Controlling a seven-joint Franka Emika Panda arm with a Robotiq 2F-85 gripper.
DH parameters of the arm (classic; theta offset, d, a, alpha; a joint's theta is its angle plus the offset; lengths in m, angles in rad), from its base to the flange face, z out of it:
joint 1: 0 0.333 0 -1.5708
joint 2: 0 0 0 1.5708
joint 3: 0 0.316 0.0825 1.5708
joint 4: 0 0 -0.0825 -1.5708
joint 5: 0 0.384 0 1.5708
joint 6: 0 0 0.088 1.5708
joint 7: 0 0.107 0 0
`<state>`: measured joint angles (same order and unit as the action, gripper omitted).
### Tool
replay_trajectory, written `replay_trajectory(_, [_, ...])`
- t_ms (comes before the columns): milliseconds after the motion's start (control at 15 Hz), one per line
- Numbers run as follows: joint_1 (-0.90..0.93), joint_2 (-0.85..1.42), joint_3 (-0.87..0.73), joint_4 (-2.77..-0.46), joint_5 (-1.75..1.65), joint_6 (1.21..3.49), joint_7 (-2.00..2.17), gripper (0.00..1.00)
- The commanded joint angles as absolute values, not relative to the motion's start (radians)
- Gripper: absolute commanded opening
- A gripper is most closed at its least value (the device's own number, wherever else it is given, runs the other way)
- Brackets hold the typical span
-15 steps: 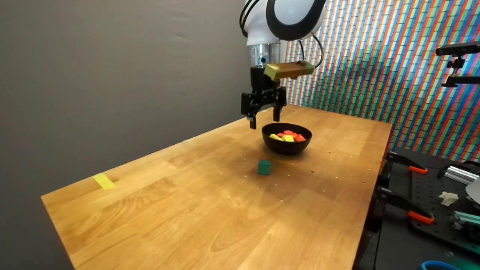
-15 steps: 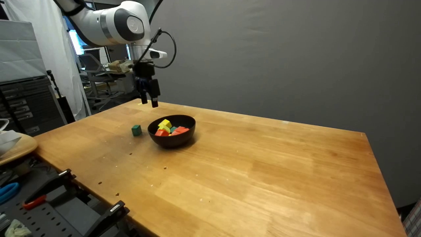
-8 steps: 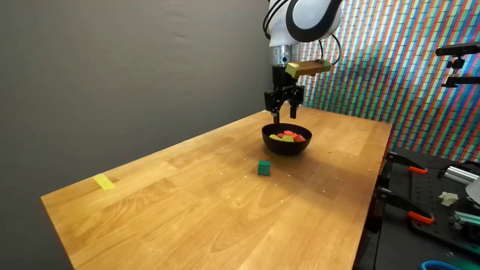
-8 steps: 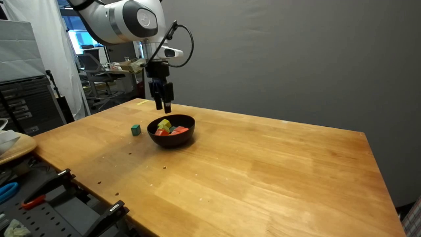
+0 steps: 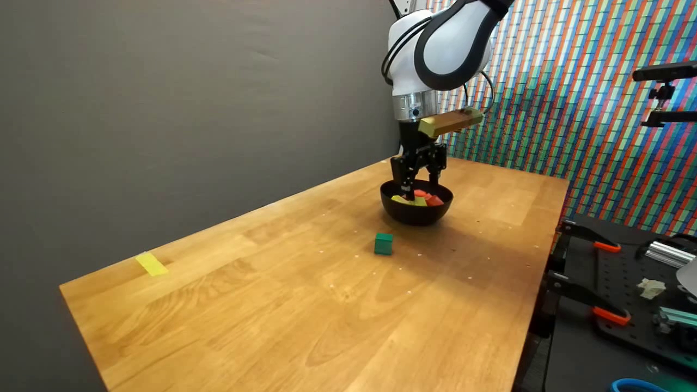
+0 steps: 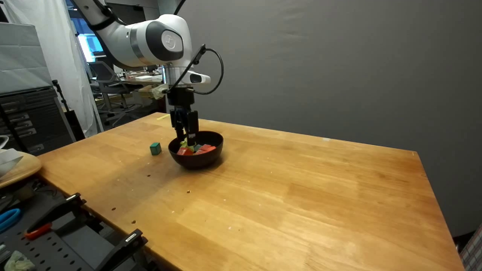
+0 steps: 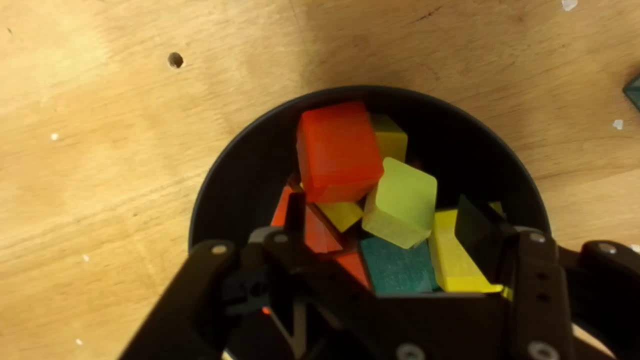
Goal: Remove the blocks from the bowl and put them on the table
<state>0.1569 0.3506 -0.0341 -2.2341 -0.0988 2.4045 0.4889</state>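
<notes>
The black bowl (image 5: 416, 216) stands on the wooden table (image 5: 283, 316) and holds several blocks. Seen in the wrist view, a red block (image 7: 341, 150) and a light yellow block (image 7: 405, 200) sit on top of the pile. Below them show a dark green block (image 7: 400, 265) and another yellow block (image 7: 452, 255). My gripper (image 7: 386, 220) points down into the bowl, open, fingers apart on either side of the light yellow block without closing on it. Its right finger (image 7: 480, 240) overlaps the lower yellow block; contact is unclear. One green block (image 6: 155, 148) lies on the table outside the bowl.
A flat yellow strip (image 5: 152, 263) is stuck near a table corner. Black clamps with an orange handle (image 5: 607, 246) grip the table's long edge beside a dark bench. A round wooden board (image 6: 22, 171) stands close to the table's side.
My gripper has travelled sideways over the bowl, then come down into it. Its fingers stand somewhat closer together than a second ago. Bowl and green table block have stayed put.
</notes>
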Motion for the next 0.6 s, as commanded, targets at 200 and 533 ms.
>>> replay_trajectory(200, [0.144, 0.388, -0.027, -2.202, -0.053, 2.412, 0.464, 0.38])
replay_trajectory(533, [0.165, 0.416, -0.019, -2.159, -0.070, 2.405, 0.470, 0.16])
